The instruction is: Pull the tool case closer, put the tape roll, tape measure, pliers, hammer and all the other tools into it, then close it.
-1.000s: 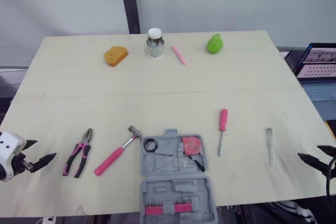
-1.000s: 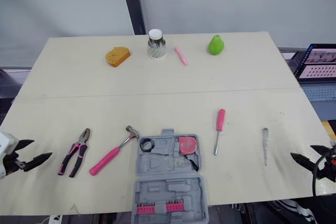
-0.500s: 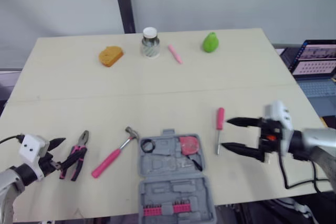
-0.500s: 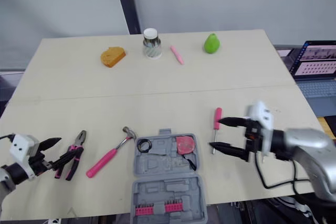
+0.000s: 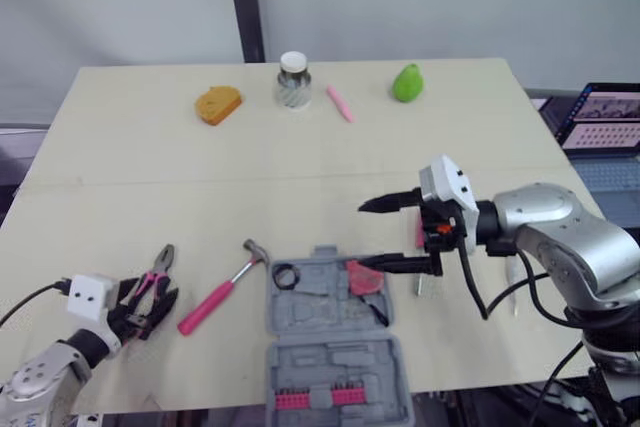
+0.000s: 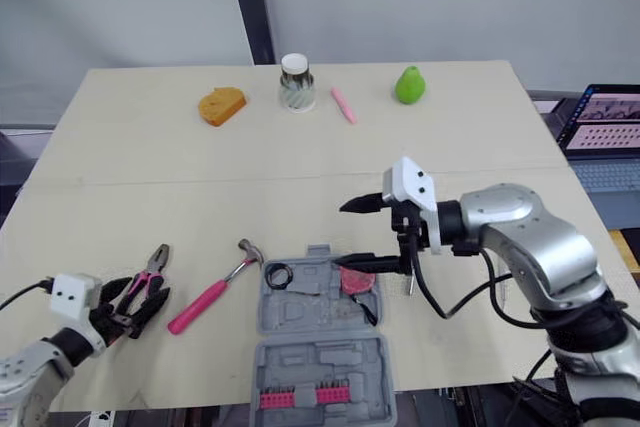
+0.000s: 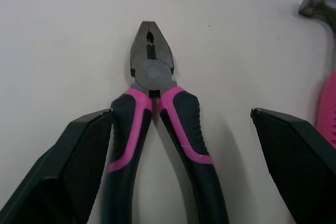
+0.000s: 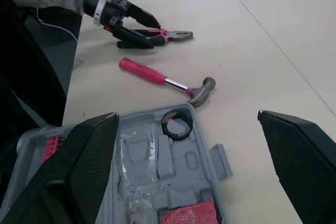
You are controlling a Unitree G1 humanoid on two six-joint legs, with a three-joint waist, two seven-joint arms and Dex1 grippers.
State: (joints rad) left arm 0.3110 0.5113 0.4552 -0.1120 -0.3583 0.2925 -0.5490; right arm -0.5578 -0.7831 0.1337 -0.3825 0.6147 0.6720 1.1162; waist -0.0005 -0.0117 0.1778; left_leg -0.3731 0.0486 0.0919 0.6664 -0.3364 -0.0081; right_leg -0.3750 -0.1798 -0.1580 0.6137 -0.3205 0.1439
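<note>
A: Well, left gripper [image 7: 181,113], where?

B: Low at the near edge of the pale wooden table [image 5: 300,157]. Black fingers spread, one each side of the handles of the pink-and-black pliers [image 7: 152,72]. Not pinching. Pliers lie flat, left of the pink-handled hammer [image 5: 222,289].

A: Right gripper [image 6: 340,235]?

B: Fingers wide apart, holding nothing. Hovers over the far half of the open grey plastic tool case [image 5: 335,357], lower finger above the pink tape measure [image 5: 365,277].

A: The case?

B: At the near table edge. Black tape roll [image 5: 286,275] inside, near the measure. Pink-handled screwdriver [image 5: 419,237] just right, partly behind the gripper.
</note>
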